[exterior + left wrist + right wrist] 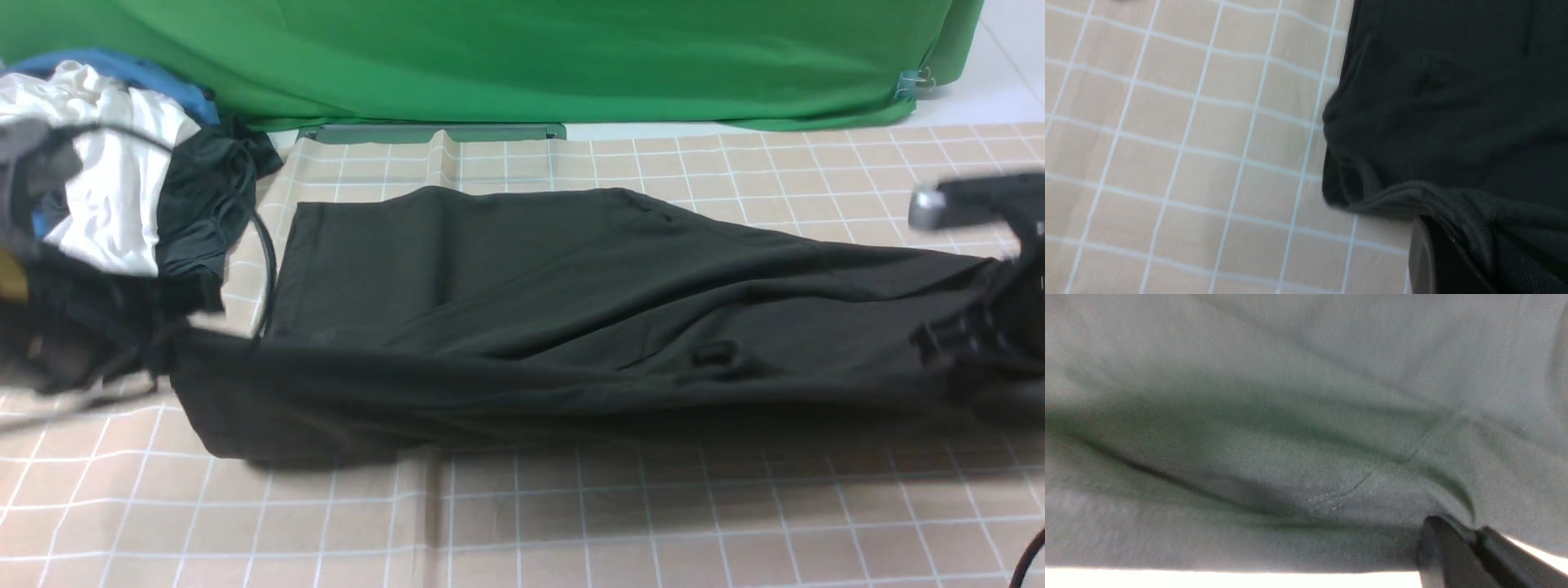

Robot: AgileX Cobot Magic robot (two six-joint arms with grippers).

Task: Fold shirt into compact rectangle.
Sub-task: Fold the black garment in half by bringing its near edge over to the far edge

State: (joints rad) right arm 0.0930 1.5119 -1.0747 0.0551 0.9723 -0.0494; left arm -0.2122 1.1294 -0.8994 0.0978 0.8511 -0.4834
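In the front view, the black T-shirt (522, 286) lies spread across the grid-patterned cloth (326, 523), its near edge stretched between the two arms — the left arm's end is blurred, and what its fingertips do is unclear there. Only this view shows the white garment (122, 163) and the green cloth (506, 57).

The left wrist view gives the close detail: the left gripper (1470, 241) pinches a fold of the T-shirt.

The right wrist view is filled with wrinkled fabric, the right gripper (1472, 533) nipping it — jaws pressed together.
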